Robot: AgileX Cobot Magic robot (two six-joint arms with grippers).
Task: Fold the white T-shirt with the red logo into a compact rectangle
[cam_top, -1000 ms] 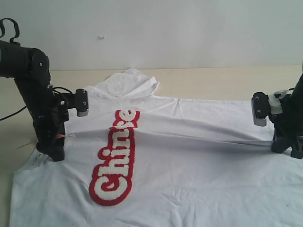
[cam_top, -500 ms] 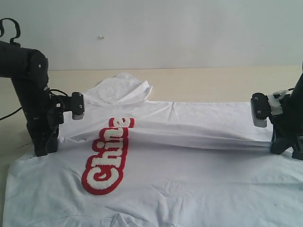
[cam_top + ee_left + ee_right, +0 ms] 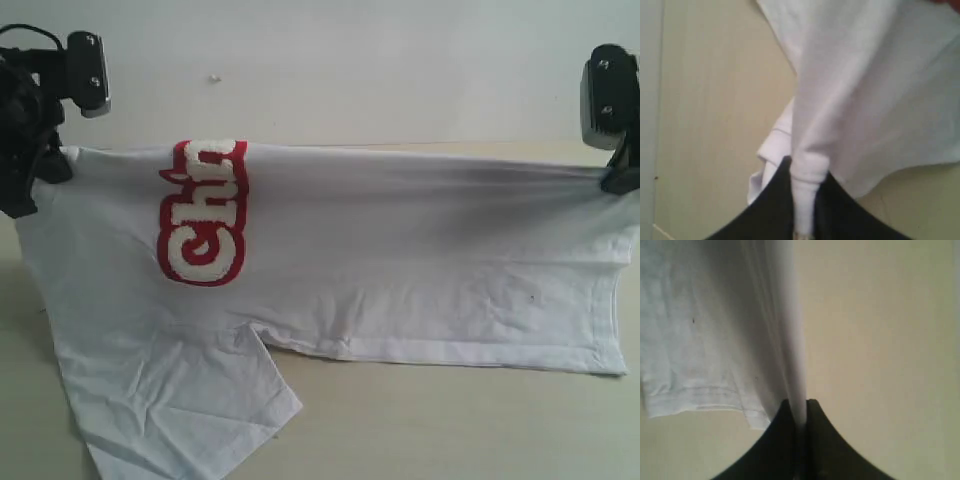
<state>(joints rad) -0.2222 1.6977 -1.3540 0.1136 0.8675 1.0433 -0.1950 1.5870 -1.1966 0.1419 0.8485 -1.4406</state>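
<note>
The white T-shirt (image 3: 400, 260) hangs stretched in the air between my two grippers, folded over along its top edge. Its red logo (image 3: 202, 215) drapes over that edge at the left, only partly showing. My left gripper (image 3: 45, 170) is shut on the shirt's upper left corner; bunched white cloth (image 3: 810, 150) sits pinched between its black fingers (image 3: 775, 205). At the upper right my right gripper (image 3: 618, 178) is shut on the other end, with a thin fold of cloth (image 3: 795, 370) between its fingers (image 3: 815, 440). A sleeve (image 3: 190, 400) droops onto the table at lower left.
The beige table (image 3: 450, 420) lies below the hanging shirt, with a pale wall (image 3: 350, 70) behind. The wrist cameras (image 3: 88, 70) (image 3: 603, 95) sit above each gripper.
Both grippers have risen and carried the shirt off the table; it now hangs taut between them, where before it lay spread flat with the logo facing up.
</note>
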